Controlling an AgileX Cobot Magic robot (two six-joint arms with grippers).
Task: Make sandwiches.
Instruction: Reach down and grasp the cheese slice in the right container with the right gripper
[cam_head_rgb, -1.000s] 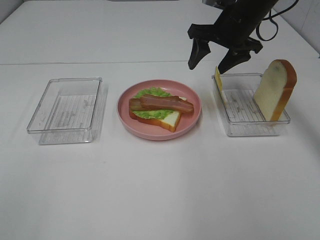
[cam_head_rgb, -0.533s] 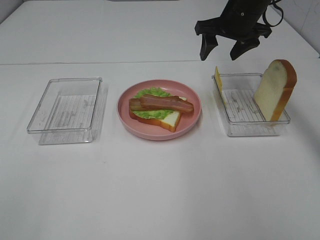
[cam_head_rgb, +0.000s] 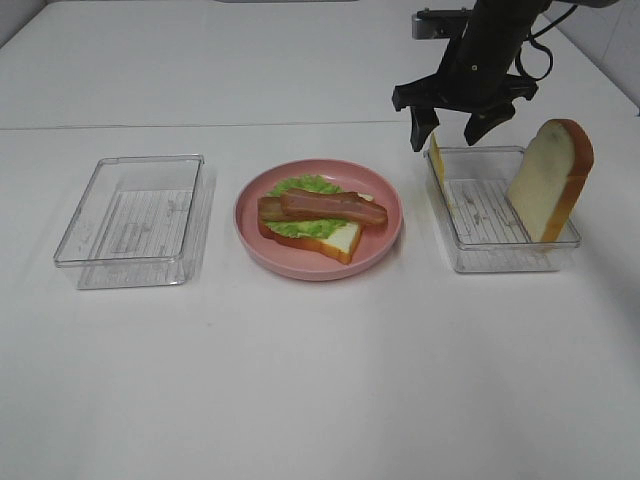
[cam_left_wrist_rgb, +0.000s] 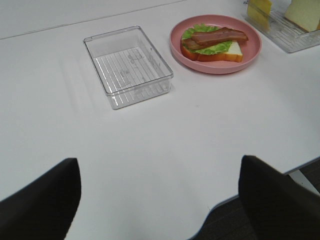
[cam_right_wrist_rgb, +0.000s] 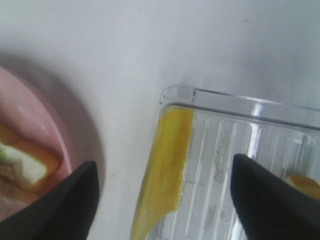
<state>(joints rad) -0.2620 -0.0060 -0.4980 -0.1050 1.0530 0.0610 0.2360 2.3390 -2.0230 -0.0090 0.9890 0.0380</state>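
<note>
Exterior high view. We note the right gripper (cam_head_rgb: 450, 128) hanging with its jaws spread wide and nothing between them. Just under it a yellow cheese slice (cam_head_rgb: 437, 160) stands on edge against the end wall of a clear tray (cam_head_rgb: 480, 215). Past the gripper's outer finger, at the tray's other end, a bread slice (cam_head_rgb: 550, 180) leans upright. To the gripper's inner side and lower sits the pink plate (cam_head_rgb: 255, 245) with the open sandwich (cam_head_rgb: 340, 240), topped by a lettuce leaf (cam_head_rgb: 305, 186) and bacon strips (cam_head_rgb: 330, 207). A second clear tray (cam_head_rgb: 130, 210) lies well apart from the gripper, beyond the plate.

Left wrist view. The left gripper (cam_left_wrist_rgb: 157, 205) is wide open, with only the white table (cam_left_wrist_rgb: 160, 150) between its fingers. Ahead of it is the second clear tray (cam_left_wrist_rgb: 127, 65). Farther off stands the pink plate (cam_left_wrist_rgb: 215, 67) with the open sandwich (cam_left_wrist_rgb: 212, 42).

Right wrist view. The right gripper (cam_right_wrist_rgb: 165, 200) straddles the cheese slice (cam_right_wrist_rgb: 165, 165), with both fingers clear of it. The slice rests along the clear tray (cam_right_wrist_rgb: 225, 145) wall near one corner. The pink plate (cam_right_wrist_rgb: 30, 125) lies outside one finger.
</note>
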